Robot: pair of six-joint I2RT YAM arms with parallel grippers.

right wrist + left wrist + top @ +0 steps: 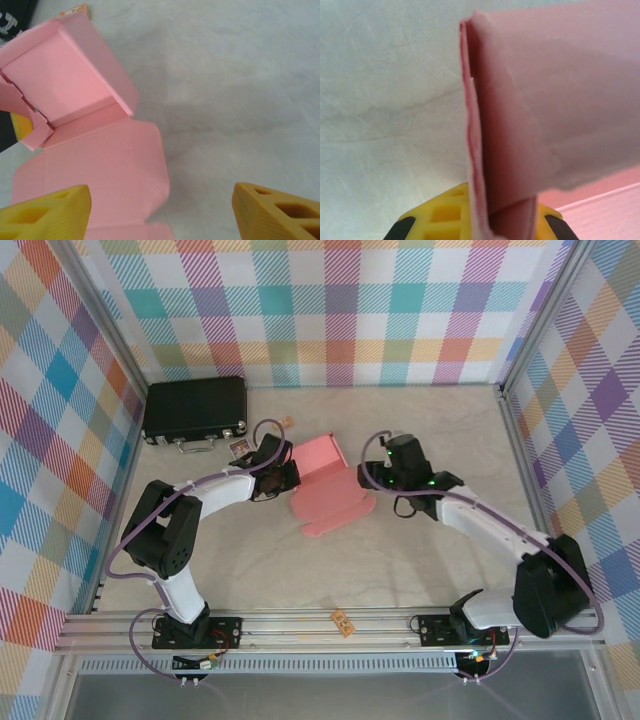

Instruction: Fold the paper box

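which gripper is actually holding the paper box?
The left gripper: a raised wall of the paper box is pinched between its yellow fingers. The right gripper hangs open above the flat flap, gripping nothing.

Left tool [284, 479] clamped, arm bent inward — right tool [162, 194] spread wide.

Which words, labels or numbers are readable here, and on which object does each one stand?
None is readable.
paper box: plain, no print.
near orange tag: print too small.
far orange tag: print too small.
black case: no readable label.
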